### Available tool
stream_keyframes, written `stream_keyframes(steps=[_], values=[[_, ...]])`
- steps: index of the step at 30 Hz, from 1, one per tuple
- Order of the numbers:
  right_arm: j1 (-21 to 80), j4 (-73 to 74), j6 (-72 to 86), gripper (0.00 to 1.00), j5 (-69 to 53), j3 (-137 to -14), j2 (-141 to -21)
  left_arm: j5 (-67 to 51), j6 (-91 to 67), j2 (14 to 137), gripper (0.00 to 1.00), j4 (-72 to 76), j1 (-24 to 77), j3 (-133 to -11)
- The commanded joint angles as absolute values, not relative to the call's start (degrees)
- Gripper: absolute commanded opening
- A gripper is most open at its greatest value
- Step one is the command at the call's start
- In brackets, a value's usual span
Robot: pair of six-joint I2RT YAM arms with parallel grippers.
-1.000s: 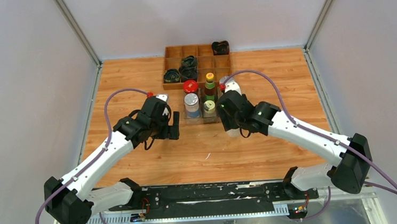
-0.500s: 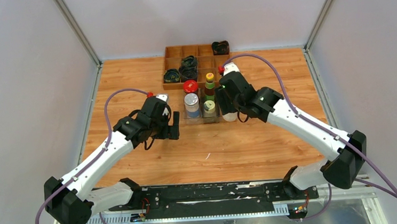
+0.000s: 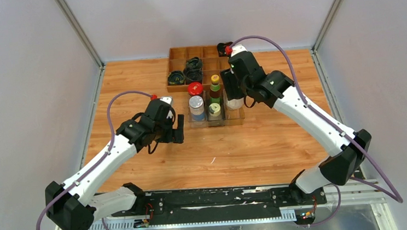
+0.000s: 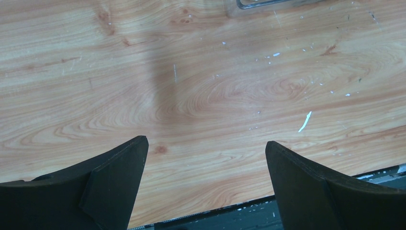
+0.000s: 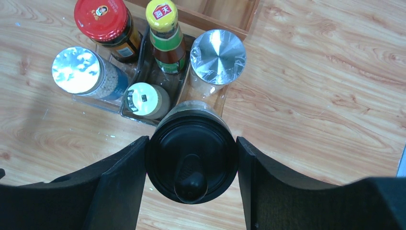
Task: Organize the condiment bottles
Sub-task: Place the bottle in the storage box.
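Observation:
My right gripper (image 5: 190, 140) is shut on a clear bottle with a black domed cap (image 5: 191, 158), held upright over the right end of the clear tray (image 5: 130, 115). In the top view this bottle (image 3: 234, 104) hangs below the right gripper (image 3: 230, 90). In the tray stand a red-capped jar (image 5: 102, 19), a yellow-capped bottle (image 5: 162, 14), a silver-capped jar (image 5: 218, 50), a second silver-capped jar (image 5: 76, 70) and a pale-capped jar (image 5: 143, 98). My left gripper (image 4: 206, 148) is open over bare wood, left of the tray (image 3: 179, 129).
A wooden compartment box (image 3: 178, 53) sits behind the tray with dark coiled bundles (image 3: 192, 66) in some cells. The table's near edge and a black rail (image 4: 249, 218) lie well to the near side of the left gripper. Grey walls stand on both sides.
My right arm has carried the black-capped bottle away from the near side and up over the tray's right end. The left arm has not moved.

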State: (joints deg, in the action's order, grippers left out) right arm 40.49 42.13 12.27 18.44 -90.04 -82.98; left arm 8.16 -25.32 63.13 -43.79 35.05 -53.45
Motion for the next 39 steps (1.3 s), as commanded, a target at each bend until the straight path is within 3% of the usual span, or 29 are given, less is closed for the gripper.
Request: stream_keyframes(steps=[1,21,39], values=[[38.6,45.0,10.0,0.54,16.8,-95.2,-84.1,8.7,-24.7,63.6,1.0,-44.1,34.7,-55.4],[32.7,56.2,7.8,0.54,9.4,-108.5,-91.6,8.7,-25.0,63.4,1.0,-44.7,34.7,-55.8],[32.8,44.8,9.6,0.54,7.2,-93.2,-85.2,8.4,-25.4,62.5,1.0,-44.7,34.7,-55.1]])
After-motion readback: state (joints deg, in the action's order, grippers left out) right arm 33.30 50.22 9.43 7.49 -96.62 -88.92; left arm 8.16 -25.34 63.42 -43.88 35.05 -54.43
